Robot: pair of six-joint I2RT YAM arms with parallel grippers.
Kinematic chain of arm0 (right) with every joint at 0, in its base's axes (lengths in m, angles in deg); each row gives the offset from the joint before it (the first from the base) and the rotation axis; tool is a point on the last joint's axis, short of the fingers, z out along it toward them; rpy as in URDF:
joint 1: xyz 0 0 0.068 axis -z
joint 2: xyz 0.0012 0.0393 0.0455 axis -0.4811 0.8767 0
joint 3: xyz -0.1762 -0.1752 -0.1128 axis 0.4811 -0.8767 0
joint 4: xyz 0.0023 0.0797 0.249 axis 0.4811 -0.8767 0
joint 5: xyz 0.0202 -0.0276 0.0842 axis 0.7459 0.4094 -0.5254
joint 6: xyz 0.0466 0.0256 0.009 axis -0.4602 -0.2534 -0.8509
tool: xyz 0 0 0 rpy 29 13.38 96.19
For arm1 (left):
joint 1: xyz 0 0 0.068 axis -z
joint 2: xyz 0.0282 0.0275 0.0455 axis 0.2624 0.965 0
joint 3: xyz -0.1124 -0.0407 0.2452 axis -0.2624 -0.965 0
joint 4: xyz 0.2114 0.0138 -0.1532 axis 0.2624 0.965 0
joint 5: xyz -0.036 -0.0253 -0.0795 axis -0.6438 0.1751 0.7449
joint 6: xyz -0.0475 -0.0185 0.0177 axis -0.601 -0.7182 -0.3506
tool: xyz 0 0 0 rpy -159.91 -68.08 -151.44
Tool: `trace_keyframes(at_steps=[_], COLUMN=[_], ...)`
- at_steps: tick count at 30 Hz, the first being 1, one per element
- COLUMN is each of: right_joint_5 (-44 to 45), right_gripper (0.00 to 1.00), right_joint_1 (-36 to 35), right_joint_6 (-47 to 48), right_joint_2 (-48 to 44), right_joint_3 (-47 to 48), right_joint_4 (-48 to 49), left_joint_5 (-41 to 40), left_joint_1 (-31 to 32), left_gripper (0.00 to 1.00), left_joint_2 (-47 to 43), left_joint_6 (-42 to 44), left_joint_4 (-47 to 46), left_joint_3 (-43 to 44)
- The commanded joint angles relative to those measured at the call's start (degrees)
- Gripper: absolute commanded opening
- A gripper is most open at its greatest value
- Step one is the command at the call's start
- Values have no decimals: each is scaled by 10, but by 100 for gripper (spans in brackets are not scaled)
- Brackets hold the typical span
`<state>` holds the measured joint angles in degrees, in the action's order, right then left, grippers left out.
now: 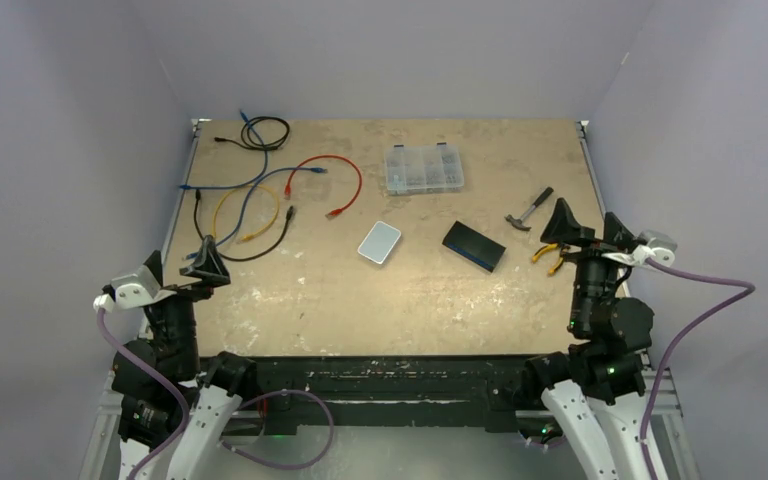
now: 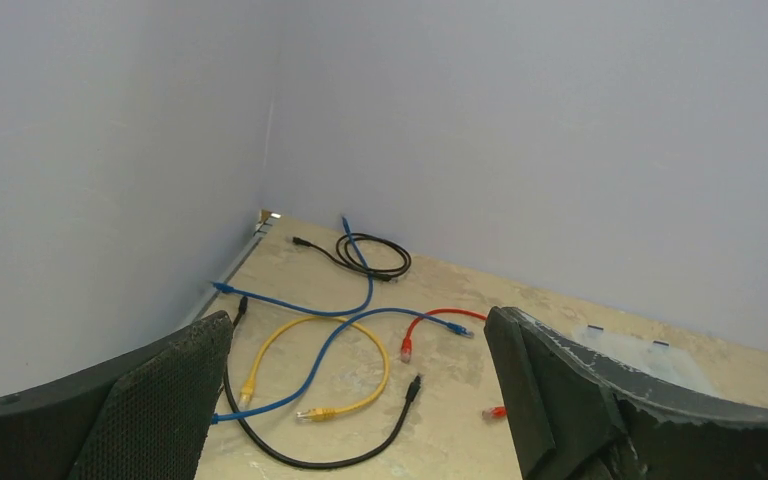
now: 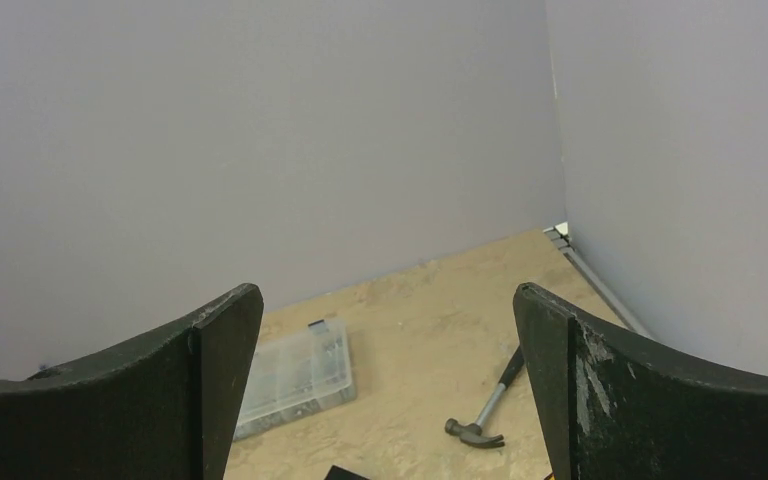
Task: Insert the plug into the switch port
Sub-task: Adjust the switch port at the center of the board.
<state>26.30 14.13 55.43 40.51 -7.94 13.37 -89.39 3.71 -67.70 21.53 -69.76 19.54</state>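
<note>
Several patch cables with plugs lie at the table's far left: red (image 1: 335,170), blue (image 1: 250,190), yellow (image 1: 245,212), black (image 1: 260,250). In the left wrist view the red cable's plugs (image 2: 406,350) lie ahead on the table. Mid-table sit a white flat box (image 1: 379,242) and a black box with a blue edge (image 1: 474,246); which one is the switch I cannot tell, and no port shows. My left gripper (image 1: 182,265) (image 2: 358,318) hovers open near the left edge, holding nothing. My right gripper (image 1: 588,226) (image 3: 388,290) is open and empty at the right edge.
A clear parts organizer (image 1: 423,168) (image 3: 295,375) stands at the back centre. A hammer (image 1: 530,210) (image 3: 485,405) and yellow-handled pliers (image 1: 550,255) lie by the right gripper. A coiled black cable (image 1: 265,132) sits in the far left corner. Walls enclose three sides.
</note>
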Motion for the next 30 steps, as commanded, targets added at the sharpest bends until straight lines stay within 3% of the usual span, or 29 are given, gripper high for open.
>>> trace_keyframes(at_steps=[1,7,11,15,21,26,30], right_joint_5=[7,-135,-127,-158,-220,-85,-28], right_gripper=[99,99,99,99,99,99,99], right_joint_1=[-1,-1,-1,-1,-18,-148,-224], right_joint_6=[-38,-49,-120,-102,-135,-153,-205], right_joint_2=[30,134,233,304,435,547,640], right_joint_3=[29,84,119,120,141,157,207], right_joint_4=[-8,-61,-108,-68,-82,-57,-51], left_joint_5=[16,23,32,42,48,45,44], left_joint_1=[-4,-4,-4,-4,-4,-3,-1], left_gripper=[99,99,99,99,99,99,99], left_joint_2=[-1,-1,-2,-3,-3,-3,-2], left_joint_6=[-12,-15,-16,-18,-20,-22,-23], left_joint_4=[-6,-5,-3,1,7,10,12], left_joint_3=[6,6,6,9,11,9,9])
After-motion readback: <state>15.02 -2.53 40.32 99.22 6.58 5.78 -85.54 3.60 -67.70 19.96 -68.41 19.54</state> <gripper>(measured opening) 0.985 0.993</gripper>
